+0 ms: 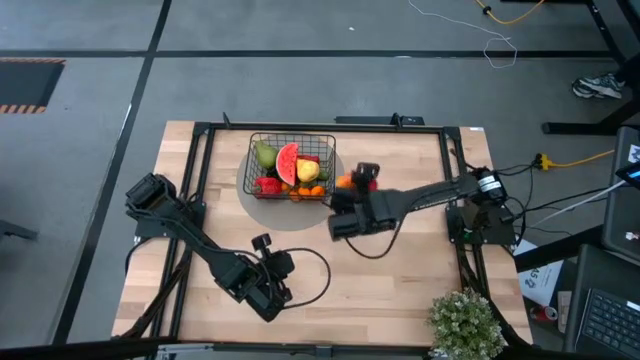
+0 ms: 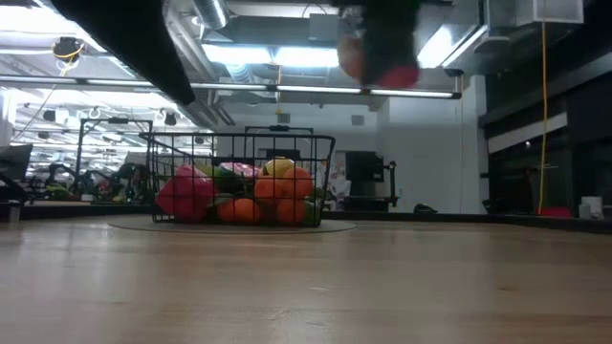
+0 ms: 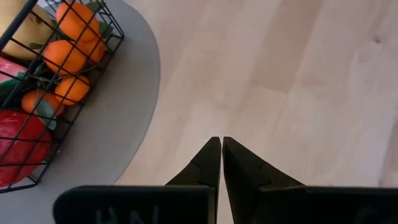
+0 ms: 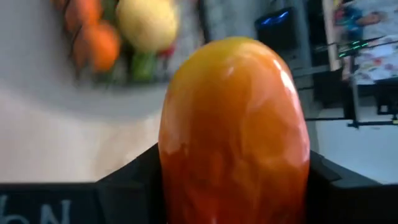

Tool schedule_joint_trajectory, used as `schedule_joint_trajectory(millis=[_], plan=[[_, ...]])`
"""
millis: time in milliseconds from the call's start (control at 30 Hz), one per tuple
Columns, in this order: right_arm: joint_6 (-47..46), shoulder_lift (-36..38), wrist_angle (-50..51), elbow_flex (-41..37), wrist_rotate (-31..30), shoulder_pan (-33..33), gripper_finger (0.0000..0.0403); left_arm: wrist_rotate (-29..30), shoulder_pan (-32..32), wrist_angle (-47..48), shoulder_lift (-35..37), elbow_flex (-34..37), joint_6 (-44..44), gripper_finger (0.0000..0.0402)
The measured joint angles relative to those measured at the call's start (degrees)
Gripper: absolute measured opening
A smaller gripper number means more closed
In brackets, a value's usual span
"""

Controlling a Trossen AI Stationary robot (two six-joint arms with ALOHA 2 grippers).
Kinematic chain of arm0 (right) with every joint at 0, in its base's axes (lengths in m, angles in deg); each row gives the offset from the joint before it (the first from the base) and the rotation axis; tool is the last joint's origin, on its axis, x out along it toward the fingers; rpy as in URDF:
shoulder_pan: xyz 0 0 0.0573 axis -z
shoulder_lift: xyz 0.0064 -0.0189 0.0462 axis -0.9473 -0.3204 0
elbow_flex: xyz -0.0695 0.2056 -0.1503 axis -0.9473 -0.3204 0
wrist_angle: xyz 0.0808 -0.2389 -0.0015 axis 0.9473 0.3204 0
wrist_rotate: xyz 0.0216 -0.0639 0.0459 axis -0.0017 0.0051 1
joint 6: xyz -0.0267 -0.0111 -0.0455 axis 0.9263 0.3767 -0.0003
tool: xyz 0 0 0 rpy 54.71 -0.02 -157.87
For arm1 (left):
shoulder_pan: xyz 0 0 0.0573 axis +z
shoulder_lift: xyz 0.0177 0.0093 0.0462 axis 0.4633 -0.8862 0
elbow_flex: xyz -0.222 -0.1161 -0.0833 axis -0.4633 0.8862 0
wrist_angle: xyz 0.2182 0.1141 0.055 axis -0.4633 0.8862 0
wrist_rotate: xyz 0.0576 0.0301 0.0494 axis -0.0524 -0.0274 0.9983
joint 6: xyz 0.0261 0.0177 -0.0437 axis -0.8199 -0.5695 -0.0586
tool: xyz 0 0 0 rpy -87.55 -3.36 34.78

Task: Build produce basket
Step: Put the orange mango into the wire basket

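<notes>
The black wire basket (image 1: 291, 165) stands on a round grey mat (image 1: 250, 190) at the table's far middle. It also shows in the low view (image 2: 244, 182). It holds a green pear (image 1: 264, 153), a watermelon slice (image 1: 288, 163), a yellow fruit (image 1: 307, 172), a red fruit (image 1: 268, 185) and oranges (image 1: 311, 190). My right gripper (image 1: 348, 186) is just right of the basket, high above the table, shut on an orange-red mango (image 4: 233, 124). My left gripper (image 3: 221, 146) is shut and empty over bare wood near the mat's edge, toward the table's near side (image 1: 280, 265). My right gripper pinches the mango between its two fingers (image 4: 134, 171), one on each of its opposite sides (image 4: 171, 155). The mango's rounded end (image 4: 236, 56) sticks out past the fingers. The mango is lifted clear, high above the table (image 2: 368, 53).
A potted leafy plant (image 1: 465, 322) stands at the table's near right corner. A black frame (image 1: 200, 150) runs along the table's edges. A thin cable (image 1: 322, 270) loops above the wood from my left arm. Bare wood lies between the basket and the near edge.
</notes>
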Motion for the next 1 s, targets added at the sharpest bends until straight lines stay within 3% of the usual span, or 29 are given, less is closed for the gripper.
schedule_joint_trajectory(millis=[167, 300, 433, 600, 833, 1000], plan=[[11.26, 0.0, -14.7, 3.46, -0.64, 4.62, 0.0216, 1.32, -2.36, 0.66, 0.0, 0.0, 0.02, 0.0014], [22.61, 0.02, -30.45, 3.49, 13.62, 9.99, 0.0216, 2.46, -4.07, 1.54, 0.0, 0.0, 0.44, 0.0014], [25.26, 0.02, -43.5, 3.49, 29.81, 15.64, 0.0216, 3.68, -5.49, 2.85, 0.0, 0.0, 1.91, 0.0014], [21.6, 0.02, -58.25, 3.49, 49.15, 21.18, 0.0215, 4.11, -6.09, 6.4, 0.0, 0.0, 5.46, 0.0014], [7.28, 0.02, -79.01, 3.46, 77.64, 25.93, 0.0215, 4.65, -6.16, 8.58, 0.0, 0.0, 7.91, 0.0014], [2.68, 0.04, -88.8, 3.44, 84.93, 26.3, 0.0215, 4.65, -6.16, 8.59, 0.0, 0.0, 7.78, 0.0014]])
